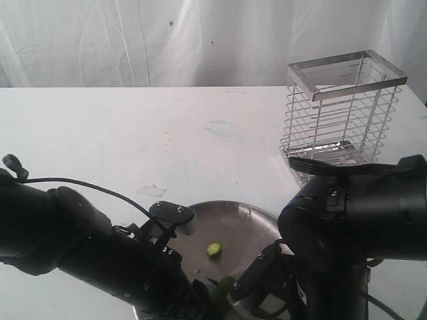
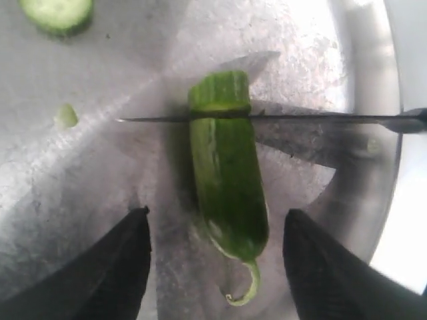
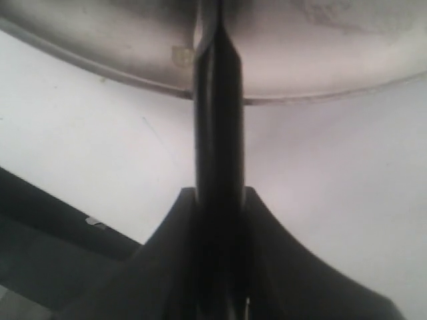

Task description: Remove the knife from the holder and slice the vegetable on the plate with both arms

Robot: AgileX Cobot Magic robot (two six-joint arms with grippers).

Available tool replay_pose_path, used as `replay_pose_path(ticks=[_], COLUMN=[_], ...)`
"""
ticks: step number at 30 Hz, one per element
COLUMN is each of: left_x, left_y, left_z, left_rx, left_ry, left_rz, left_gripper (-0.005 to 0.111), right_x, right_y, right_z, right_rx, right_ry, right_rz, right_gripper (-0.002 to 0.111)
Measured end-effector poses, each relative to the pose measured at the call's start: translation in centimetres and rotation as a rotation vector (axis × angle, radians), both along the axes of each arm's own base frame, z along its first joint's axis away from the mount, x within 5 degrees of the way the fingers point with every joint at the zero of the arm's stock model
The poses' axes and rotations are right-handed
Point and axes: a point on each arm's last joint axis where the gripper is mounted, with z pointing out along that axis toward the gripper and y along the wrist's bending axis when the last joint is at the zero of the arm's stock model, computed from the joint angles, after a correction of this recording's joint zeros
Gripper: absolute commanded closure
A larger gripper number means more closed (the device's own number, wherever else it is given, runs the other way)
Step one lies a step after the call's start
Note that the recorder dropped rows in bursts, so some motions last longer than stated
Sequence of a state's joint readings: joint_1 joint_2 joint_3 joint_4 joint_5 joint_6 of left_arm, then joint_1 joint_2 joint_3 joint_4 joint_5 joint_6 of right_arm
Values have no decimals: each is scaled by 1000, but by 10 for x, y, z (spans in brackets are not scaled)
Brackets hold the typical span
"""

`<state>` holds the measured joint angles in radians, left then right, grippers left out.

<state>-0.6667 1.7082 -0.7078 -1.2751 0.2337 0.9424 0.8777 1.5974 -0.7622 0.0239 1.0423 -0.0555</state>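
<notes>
The glossy green vegetable (image 2: 227,180) lies on the steel plate (image 2: 107,153), its curled stem toward my left gripper (image 2: 217,230). That gripper is open, a black finger on each side of the stem end, touching nothing. The knife (image 2: 287,119) has its thin blade across the vegetable near its cut end. My right gripper (image 3: 219,200) is shut on the knife's black handle (image 3: 217,113), which reaches over the plate's rim (image 3: 300,97). A cut slice (image 1: 214,249) lies on the plate (image 1: 247,223) in the exterior view. The wire holder (image 1: 340,110) stands at the back right.
The cut slice (image 2: 57,13) and a small pale bit (image 2: 65,115) lie on the plate away from the blade. Both black arms crowd the table's front edge around the plate. White table surface stretches behind the plate, and a white curtain hangs beyond it.
</notes>
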Motion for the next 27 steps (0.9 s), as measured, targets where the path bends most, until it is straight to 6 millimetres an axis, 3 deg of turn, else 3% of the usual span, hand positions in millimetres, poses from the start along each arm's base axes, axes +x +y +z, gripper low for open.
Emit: replay_pose_path(ticks=[4, 9, 12, 27], left_x=[1, -2, -2, 2], left_y=[0, -5, -5, -4], left_z=[-1, -1, -1, -1], left_rx=[-2, -39, -48, -41], left_ry=[4, 50, 59, 58], left_rz=[27, 48, 50, 115], left_gripper=[59, 93, 106, 107], right_x=[-1, -1, -1, -2], right_y=[-3, -5, -5, -6], right_z=[1, 1, 1, 1], right_rx=[-30, -50, -50, -61], right_ry=[15, 19, 19, 30], right_rz=[8, 17, 17, 19], right_gripper=[108, 108, 108, 108])
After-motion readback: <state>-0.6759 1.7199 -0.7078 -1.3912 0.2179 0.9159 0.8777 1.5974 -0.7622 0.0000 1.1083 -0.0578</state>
